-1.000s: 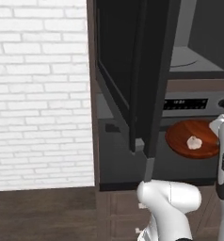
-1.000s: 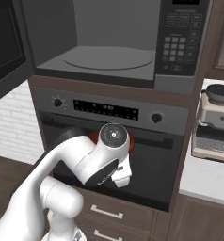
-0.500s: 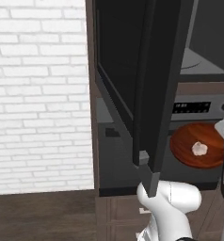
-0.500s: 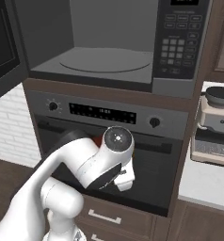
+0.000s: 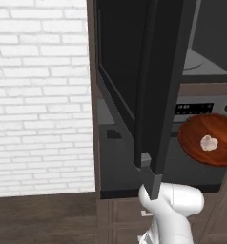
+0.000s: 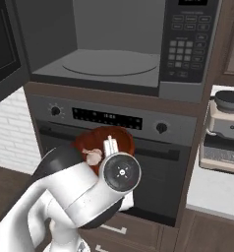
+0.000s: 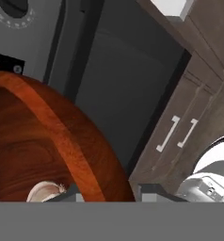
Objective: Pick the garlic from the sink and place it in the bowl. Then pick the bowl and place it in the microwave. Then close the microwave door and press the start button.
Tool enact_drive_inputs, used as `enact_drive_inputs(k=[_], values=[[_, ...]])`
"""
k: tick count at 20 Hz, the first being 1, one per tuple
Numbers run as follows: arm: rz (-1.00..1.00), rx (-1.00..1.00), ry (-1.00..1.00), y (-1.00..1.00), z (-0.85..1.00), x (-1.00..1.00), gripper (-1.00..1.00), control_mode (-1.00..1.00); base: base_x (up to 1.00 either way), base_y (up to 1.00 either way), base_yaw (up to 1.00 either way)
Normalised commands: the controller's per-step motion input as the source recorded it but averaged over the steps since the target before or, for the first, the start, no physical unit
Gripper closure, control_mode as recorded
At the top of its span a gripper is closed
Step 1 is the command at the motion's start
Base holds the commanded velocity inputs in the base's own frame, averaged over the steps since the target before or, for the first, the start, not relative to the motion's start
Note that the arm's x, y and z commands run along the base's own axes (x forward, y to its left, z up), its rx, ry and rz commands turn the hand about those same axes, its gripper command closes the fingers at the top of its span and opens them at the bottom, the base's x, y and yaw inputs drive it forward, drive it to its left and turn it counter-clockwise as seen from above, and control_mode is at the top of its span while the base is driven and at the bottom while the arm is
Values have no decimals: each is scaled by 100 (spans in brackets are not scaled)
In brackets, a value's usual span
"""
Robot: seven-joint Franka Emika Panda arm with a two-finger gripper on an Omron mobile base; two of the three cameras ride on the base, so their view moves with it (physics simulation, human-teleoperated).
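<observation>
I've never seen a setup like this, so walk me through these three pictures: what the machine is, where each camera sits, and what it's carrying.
It is a white robot arm on a driving base, in a rendered kitchen. Two cameras ride on the base behind the arm, one to its left and one to its right; the third sits on the hand and looks along its fingers. The hand is shut on the rim of a wooden bowl, and a garlic lies inside it. The bowl is held up in front of the oven, below the microwave, whose door stands open. A coffee machine stands on the counter to the right.
</observation>
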Motion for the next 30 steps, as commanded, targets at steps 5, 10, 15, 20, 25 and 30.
enact_drive_inputs(k=[5,10,15,20,25,30], values=[[-19,9,0,31,80,4,100,-100,0,0,0],[-11,9,0,21,75,3,100,-100,0,0,0],[-4,12,0,19,69,24,100,-100,0,0,0],[-7,10,0,35,50,74,100,-100,0,0,0],[-7,8,0,33,31,84,100,-100,0,0,0],[-5,7,0,13,33,84,100,-100,0,0,0]])
